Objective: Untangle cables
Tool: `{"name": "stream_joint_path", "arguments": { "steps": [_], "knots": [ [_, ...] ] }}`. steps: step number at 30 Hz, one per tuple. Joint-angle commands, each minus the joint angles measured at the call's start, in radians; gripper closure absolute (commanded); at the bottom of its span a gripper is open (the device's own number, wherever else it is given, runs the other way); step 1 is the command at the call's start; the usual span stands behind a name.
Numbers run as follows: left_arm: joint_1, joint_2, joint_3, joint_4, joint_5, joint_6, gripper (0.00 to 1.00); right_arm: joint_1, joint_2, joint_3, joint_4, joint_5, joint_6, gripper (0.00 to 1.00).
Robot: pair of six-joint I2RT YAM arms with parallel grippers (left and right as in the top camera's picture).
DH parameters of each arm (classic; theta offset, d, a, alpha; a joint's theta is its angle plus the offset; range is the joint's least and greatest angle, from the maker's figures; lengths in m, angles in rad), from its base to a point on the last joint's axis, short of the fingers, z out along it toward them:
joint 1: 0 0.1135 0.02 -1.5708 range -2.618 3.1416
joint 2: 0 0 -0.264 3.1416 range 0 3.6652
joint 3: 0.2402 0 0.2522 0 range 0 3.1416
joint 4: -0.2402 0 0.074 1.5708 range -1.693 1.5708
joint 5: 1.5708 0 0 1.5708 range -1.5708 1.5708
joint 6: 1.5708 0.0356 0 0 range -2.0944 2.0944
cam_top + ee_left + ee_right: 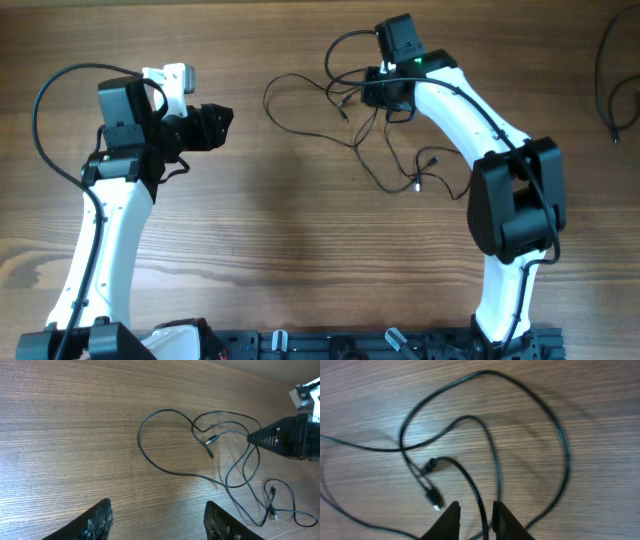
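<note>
our right gripper [476,520] stands slightly apart, one strand running loose through the gap. the cables [565,455] sprawl around it on the table [260,230]. left of it lies open wood, then our left gripper [157,520], spread wide.

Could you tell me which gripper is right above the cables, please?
The right gripper, straddling one of the cables; the left gripper hangs well off to their side.

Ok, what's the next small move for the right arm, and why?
Probably close the right gripper on the strand passing between its fingers and draw it gently out of the tangle. The cables lie looped across each other, and the left gripper is open, away from them.
</note>
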Motion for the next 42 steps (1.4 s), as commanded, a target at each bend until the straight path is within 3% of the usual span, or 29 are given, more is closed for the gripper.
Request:
{"name": "stream_joint_path", "arguments": {
  "steps": [1, 9, 16, 31, 32, 34, 35, 36, 42],
  "knots": [
    [0.003, -0.014, -0.005, -0.001, 0.061, 0.031, 0.40, 0.003, 0.018, -0.005, -0.015, 0.048, -0.032, 0.73],
    [0.003, -0.015, -0.005, -0.001, 0.101, 0.055, 0.41, 0.002, 0.026, -0.006, -0.017, 0.053, -0.039, 0.67],
    [0.003, -0.015, -0.005, -0.001, 0.103, 0.062, 0.41, 0.002, 0.036, -0.006, -0.014, 0.059, -0.095, 0.45],
    [0.003, -0.015, -0.005, 0.000, 0.109, 0.073, 0.41, 0.002, 0.120, -0.006, 0.062, 0.024, -0.120, 0.42],
    [0.003, -0.015, -0.005, 0.000, 0.109, 0.073, 0.41, 0.003, 0.121, -0.006, 0.062, 0.024, -0.120, 0.43],
    [0.003, -0.015, -0.005, 0.000, 0.109, 0.073, 0.41, 0.003, 0.122, -0.006, 0.061, 0.024, -0.119, 0.62],
    [0.003, -0.015, -0.005, 0.000, 0.109, 0.073, 0.41, 0.003, 0.122, -0.006, 0.062, 0.024, -0.119, 0.87],
    [0.003, -0.015, -0.005, 0.000, 0.109, 0.073, 0.41, 0.003, 0.122, -0.006, 0.063, 0.024, -0.116, 0.95],
    [0.003, -0.015, -0.005, -0.001, 0.109, 0.073, 0.41, 0.003, 0.118, -0.004, 0.090, -0.084, -0.064, 0.95]
  ]
}}
